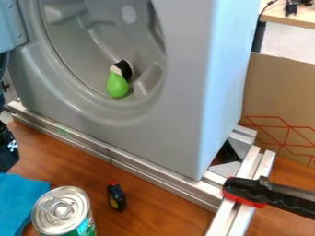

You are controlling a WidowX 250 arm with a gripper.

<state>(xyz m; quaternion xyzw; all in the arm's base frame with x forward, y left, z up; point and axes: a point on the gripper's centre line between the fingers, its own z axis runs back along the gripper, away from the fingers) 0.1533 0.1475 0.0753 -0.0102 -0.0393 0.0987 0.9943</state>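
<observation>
The blue cloth (17, 200) near the gripper (7, 148), whose opening I cannot tell, points a corner right.

On the worktop (169, 203), the cloth (18, 196) lies at the near left, the can (60, 212) just right of it, the small bottle (115, 197) farther right. Behind them a rail (144, 173) runs along the foot of the machine housing (184, 110) — in its round recess sit two small objects, touching. A clamp (246, 191) rests across bars at right; cardboard (280, 87) stands behind.
</observation>
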